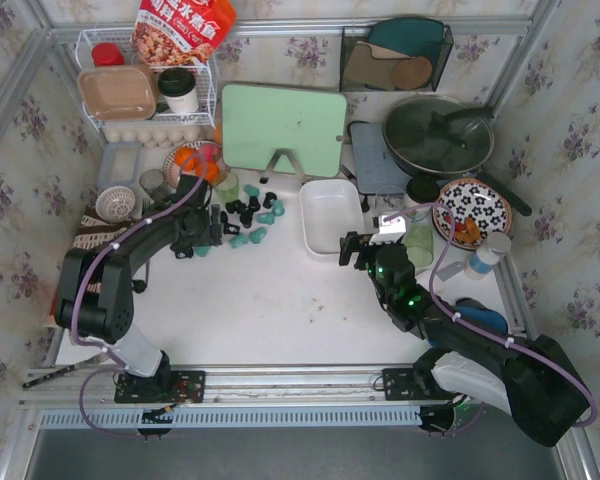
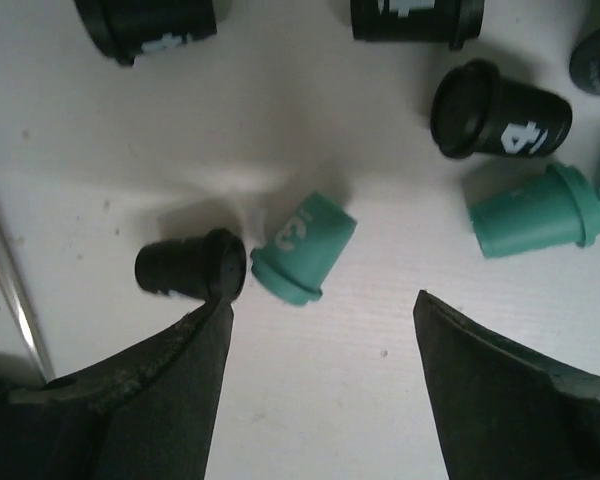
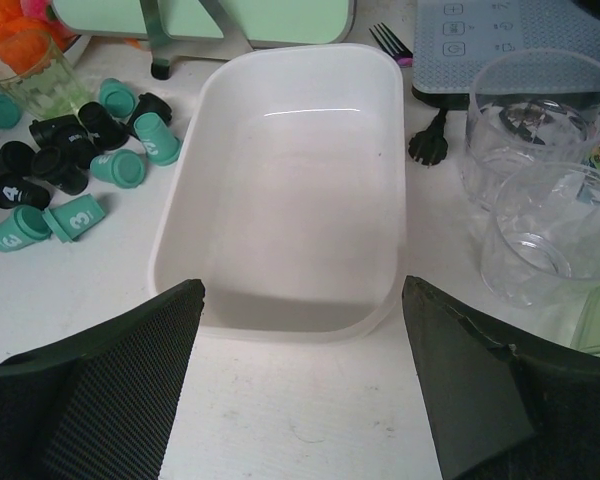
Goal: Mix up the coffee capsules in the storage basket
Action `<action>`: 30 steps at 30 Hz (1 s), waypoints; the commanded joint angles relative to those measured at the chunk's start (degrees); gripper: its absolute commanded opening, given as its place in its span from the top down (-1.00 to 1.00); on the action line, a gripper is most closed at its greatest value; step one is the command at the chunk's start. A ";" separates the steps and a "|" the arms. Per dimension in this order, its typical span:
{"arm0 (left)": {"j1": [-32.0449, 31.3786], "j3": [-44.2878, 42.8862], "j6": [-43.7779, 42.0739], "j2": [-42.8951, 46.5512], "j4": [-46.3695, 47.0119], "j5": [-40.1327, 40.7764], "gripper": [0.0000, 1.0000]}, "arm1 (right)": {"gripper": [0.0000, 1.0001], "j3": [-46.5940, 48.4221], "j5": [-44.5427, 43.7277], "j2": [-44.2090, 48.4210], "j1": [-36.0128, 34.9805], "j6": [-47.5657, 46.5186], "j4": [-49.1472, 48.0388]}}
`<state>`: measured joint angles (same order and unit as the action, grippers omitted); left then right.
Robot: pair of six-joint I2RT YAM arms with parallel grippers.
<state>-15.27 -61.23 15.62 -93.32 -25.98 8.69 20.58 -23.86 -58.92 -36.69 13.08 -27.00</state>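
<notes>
Left fingers [image 2: 180,385] apart at teal capsule [image 2: 302,248] — right fingers [image 3: 130,370] apart, seemingly at basket [image 3: 280,330] rim.

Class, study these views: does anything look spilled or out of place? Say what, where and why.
The coffee capsules lie scattered, many on their sides, across the table left of the storage basket, which sits empty. Odd, since they belong inside it.

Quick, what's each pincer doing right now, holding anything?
Left pincer: open, holding nothing.
Right pincer: open, holding nothing.
</notes>
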 commanded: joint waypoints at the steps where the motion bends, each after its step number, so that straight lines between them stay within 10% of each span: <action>1: 1.57 -2.62 -1.34 -3.27 0.34 -4.67 -0.44 | -0.76 0.25 0.46 -0.09 -0.05 -0.34 -2.70; 30: 1.74 -9.86 1.43 -13.76 -7.96 -4.56 0.02 | -0.76 0.26 1.57 -0.19 -0.02 -0.60 -2.77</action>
<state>-13.47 -70.76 16.23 -106.72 -32.51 5.13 20.58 -22.37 -59.22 -36.69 12.91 -27.11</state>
